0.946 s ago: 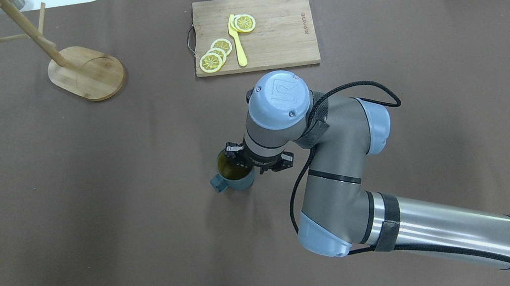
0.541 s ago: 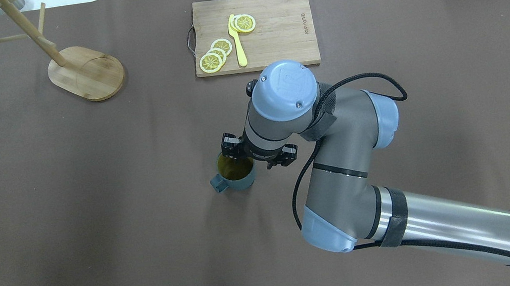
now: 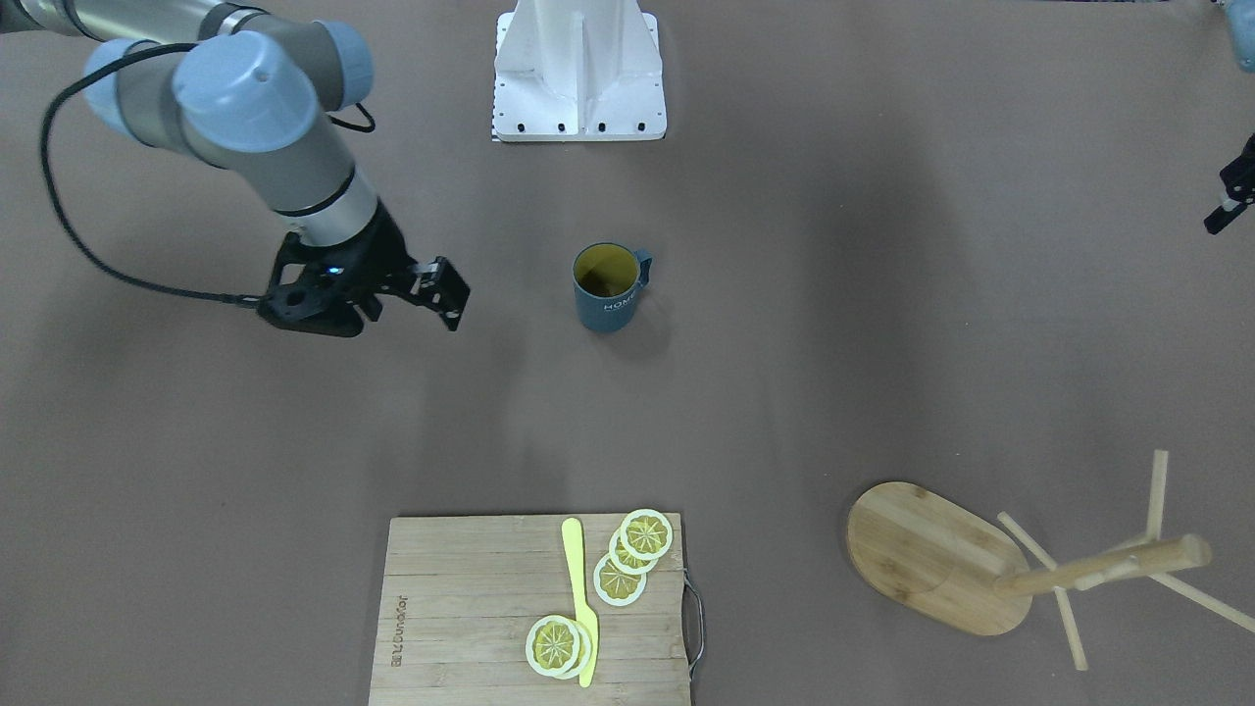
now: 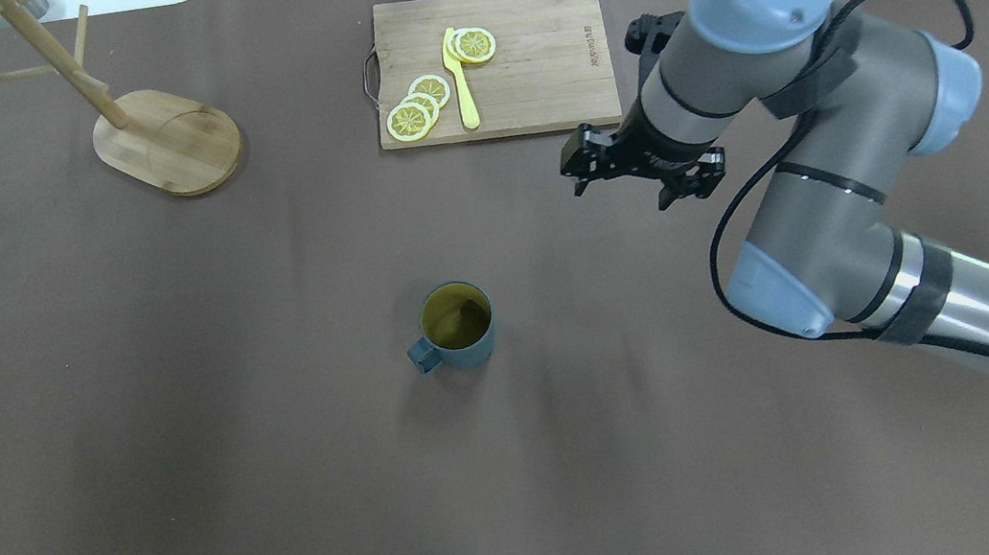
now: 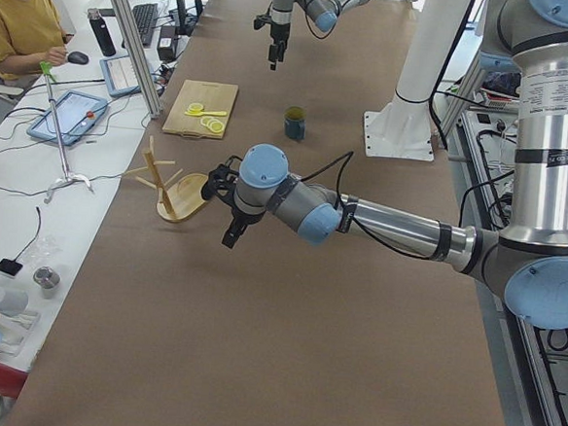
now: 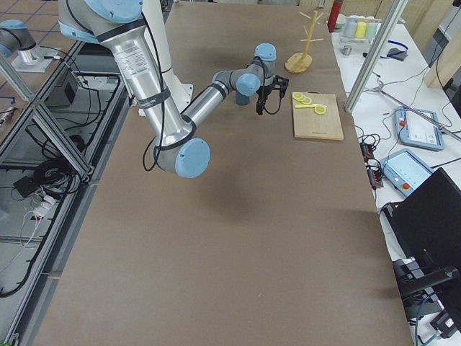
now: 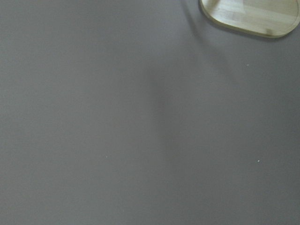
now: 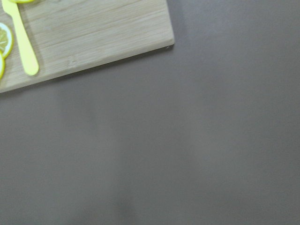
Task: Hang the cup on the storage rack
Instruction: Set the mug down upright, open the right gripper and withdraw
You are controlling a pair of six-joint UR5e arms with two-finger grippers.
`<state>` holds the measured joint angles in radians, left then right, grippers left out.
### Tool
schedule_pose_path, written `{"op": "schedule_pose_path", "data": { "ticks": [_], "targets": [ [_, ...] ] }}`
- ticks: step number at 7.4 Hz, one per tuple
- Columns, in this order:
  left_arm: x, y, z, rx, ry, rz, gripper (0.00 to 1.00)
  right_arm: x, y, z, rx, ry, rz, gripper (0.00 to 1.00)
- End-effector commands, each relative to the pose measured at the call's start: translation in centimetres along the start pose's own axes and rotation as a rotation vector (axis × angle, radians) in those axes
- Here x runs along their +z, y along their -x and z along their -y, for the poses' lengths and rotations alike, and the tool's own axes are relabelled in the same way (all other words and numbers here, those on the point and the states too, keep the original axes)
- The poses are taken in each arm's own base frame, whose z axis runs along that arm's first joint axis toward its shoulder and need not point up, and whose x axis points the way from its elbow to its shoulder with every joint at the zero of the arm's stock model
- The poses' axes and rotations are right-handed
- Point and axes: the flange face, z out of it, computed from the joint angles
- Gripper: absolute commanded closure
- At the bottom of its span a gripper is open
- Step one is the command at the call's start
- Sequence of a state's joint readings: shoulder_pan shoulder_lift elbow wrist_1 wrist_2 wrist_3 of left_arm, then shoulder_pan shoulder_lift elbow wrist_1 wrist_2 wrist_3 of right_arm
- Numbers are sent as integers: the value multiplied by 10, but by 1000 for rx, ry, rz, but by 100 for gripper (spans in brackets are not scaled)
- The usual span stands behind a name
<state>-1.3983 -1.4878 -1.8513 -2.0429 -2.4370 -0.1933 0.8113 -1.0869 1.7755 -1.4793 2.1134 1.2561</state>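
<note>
The slate-blue cup stands upright on the brown table with its handle toward the view's left; it also shows in the front view. Nothing holds it. My right gripper is open and empty above the table, to the right of and beyond the cup, near the cutting board's corner; the front view shows it too. The bamboo storage rack stands at the far left, its pegs bare. My left gripper hovers near the rack's base; only one finger shows in the front view.
A wooden cutting board with lemon slices and a yellow knife lies at the far middle. The robot's white base plate is at the near edge. The left wrist view shows the rack base and bare table.
My right gripper has let go of the cup's rim and moved up, right and away toward the cutting board. The cup stays where it was.
</note>
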Motion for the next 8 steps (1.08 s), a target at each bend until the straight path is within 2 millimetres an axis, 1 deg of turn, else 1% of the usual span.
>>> {"op": "schedule_pose_path", "data": {
  "ticks": [1,2,3,4,5,6,7,8],
  "targets": [
    [59,-112,42,172,-59,-138,2,-27,-156,70,-50,-22,-86,0],
    [95,-187,62,256,-146,-182,2,-47,-226,100,-84,-39,-126,0],
    [135,-281,86,288,-196,-227,3,-60,-298,119,-110,-2,-125,0],
    [165,-340,85,311,-219,-243,3,-73,-360,146,-143,18,-110,0],
    [180,-370,69,331,-243,-238,3,-76,-409,165,-195,31,-125,0],
    [190,-388,54,347,-249,-247,4,-77,-450,182,-249,45,-142,0],
    [208,-411,32,379,-252,-295,9,-80,-474,189,-285,49,-146,0],
    [220,-428,10,395,-276,-318,11,-81,-474,189,-289,47,-147,0]
  ]
}}
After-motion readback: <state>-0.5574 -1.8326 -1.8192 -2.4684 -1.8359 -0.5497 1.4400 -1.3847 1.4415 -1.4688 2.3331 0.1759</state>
